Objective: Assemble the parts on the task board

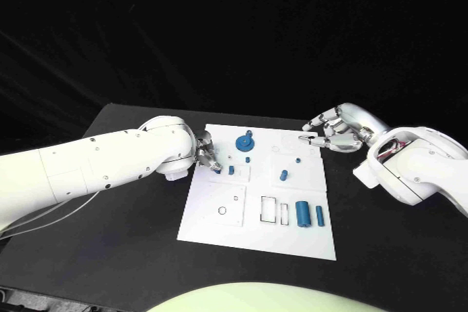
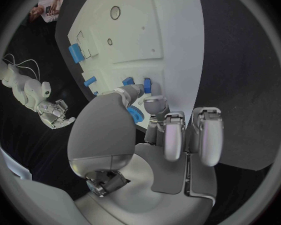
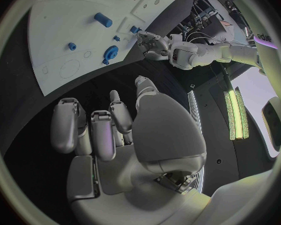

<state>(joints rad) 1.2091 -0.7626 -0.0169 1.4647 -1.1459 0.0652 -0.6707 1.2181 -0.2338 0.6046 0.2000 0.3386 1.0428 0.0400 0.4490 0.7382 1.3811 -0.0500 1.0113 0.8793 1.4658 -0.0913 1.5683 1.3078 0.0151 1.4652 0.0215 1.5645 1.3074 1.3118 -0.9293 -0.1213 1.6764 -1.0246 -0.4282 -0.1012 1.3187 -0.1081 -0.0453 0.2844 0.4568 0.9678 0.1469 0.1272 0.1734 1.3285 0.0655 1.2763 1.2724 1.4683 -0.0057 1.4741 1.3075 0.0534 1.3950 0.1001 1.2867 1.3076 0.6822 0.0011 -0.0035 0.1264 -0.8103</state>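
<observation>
The white task board (image 1: 258, 204) lies in the middle of the black table. My left hand (image 1: 205, 156) is at the board's left edge and pinches a small blue part (image 2: 136, 114) between thumb and a finger, just above the board. Beside it a short blue piece (image 1: 232, 169) stands on the board. A blue gear-like disc (image 1: 245, 144), a blue peg (image 1: 283, 174), a blue cylinder (image 1: 303, 212) and a blue bar (image 1: 319, 215) are also on the board. My right hand (image 1: 335, 132) hovers off the board's far right corner, fingers loosely bent, holding nothing.
Rectangular outlines and slots (image 1: 272, 210) mark the board's near half, with a small oval hole (image 1: 222, 210) to their left. Black table (image 1: 107, 244) surrounds the board. The right forearm (image 1: 414, 164) hangs over the table right of the board.
</observation>
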